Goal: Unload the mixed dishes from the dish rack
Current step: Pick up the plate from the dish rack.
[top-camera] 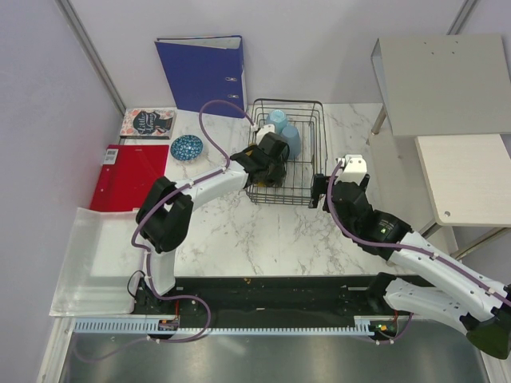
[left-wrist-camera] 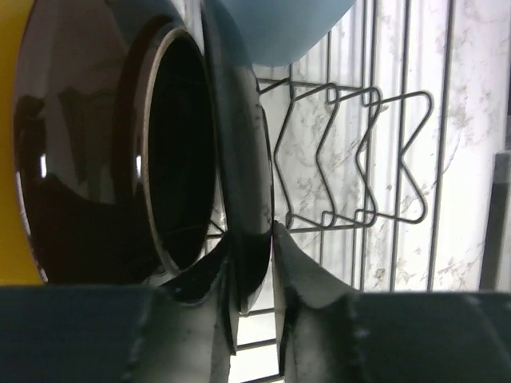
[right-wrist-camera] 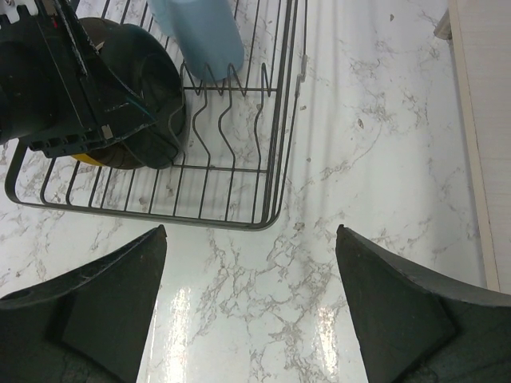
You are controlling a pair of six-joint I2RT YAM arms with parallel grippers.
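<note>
The black wire dish rack (top-camera: 322,152) stands at the table's far middle. Two pale blue cups (top-camera: 284,130) stand in its far part; one shows in the right wrist view (right-wrist-camera: 204,36). My left gripper (top-camera: 267,167) reaches into the rack. In its wrist view it (left-wrist-camera: 251,235) is shut on the rim of a dark-backed plate (left-wrist-camera: 239,144) standing on edge. A dark brown dish stands beside it, with a yellow one beyond. The small blue patterned bowl (top-camera: 187,148) sits on the table left of the rack. My right gripper (right-wrist-camera: 251,231) is open and empty over bare marble by the rack's near right corner (right-wrist-camera: 271,211).
A blue ring binder (top-camera: 204,72) leans on the back wall. A book (top-camera: 148,122) and a red folder (top-camera: 128,175) lie at the left, a white tray (top-camera: 92,263) at the near left. Grey and beige side tables (top-camera: 443,76) stand at the right.
</note>
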